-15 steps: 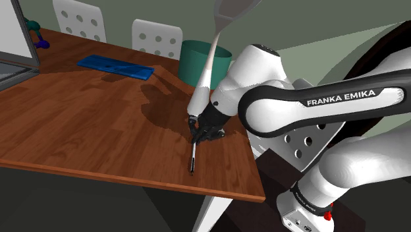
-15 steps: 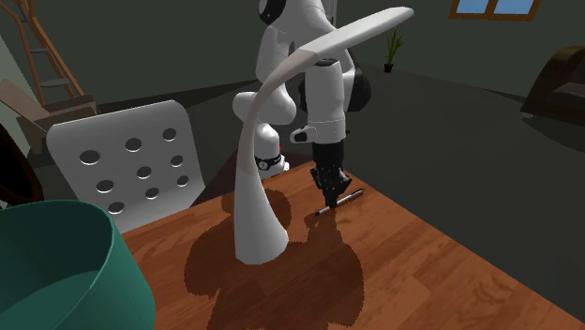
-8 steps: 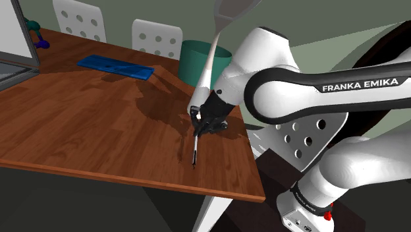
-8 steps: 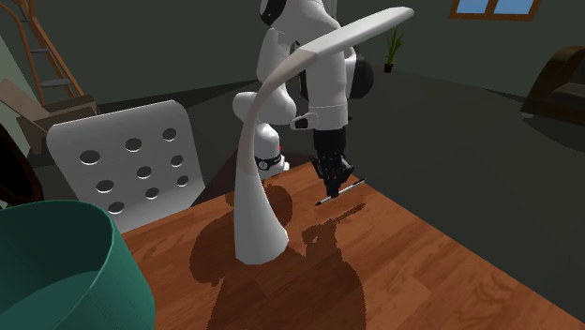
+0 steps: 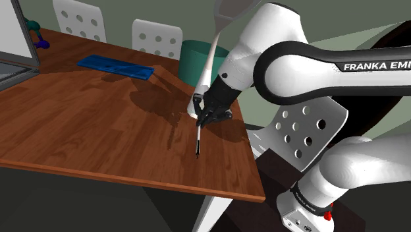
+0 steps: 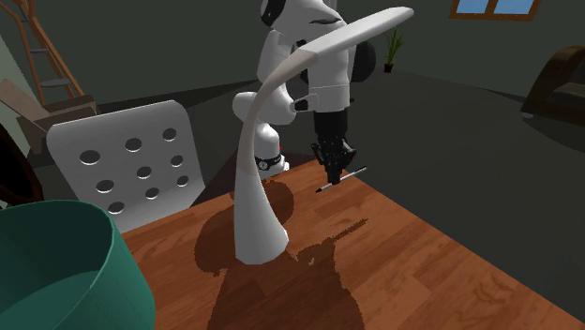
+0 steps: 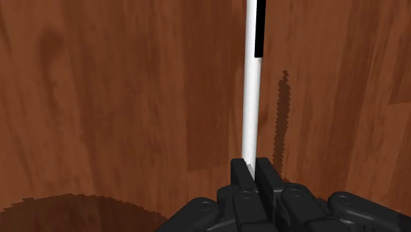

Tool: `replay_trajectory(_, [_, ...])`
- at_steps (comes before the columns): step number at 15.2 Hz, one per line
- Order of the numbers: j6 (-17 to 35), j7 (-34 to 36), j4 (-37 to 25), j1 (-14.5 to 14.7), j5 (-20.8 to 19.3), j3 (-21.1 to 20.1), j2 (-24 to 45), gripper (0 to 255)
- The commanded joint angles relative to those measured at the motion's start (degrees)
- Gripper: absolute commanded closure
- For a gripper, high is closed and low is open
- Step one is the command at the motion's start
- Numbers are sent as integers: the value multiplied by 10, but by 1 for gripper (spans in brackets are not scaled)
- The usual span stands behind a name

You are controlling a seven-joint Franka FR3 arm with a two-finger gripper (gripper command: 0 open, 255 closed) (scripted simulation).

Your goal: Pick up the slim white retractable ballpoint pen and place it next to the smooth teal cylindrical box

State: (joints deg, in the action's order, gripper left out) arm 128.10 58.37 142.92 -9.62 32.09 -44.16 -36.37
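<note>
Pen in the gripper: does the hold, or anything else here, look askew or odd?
No. The gripper is shut around the middle part of the pen, so its ends stick out on both sides, clear of the table. Nothing looks spilled or damaged.

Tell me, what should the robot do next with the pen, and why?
Probably carry the pen across towards the teal box. The pincer is shut around the middle part of it, and the pen hangs above the table, its shadow apart from it. The box stands at the far edge behind the lamp, so the arm should likely swing around that stem.
</note>
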Motion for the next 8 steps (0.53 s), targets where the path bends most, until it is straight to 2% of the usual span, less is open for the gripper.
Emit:
replay_trajectory(1, [-18,2,-11,0,-4,8,-7,255])
replay_trajectory(8, [-74,8,-53,-2,-20,31,-20,255])
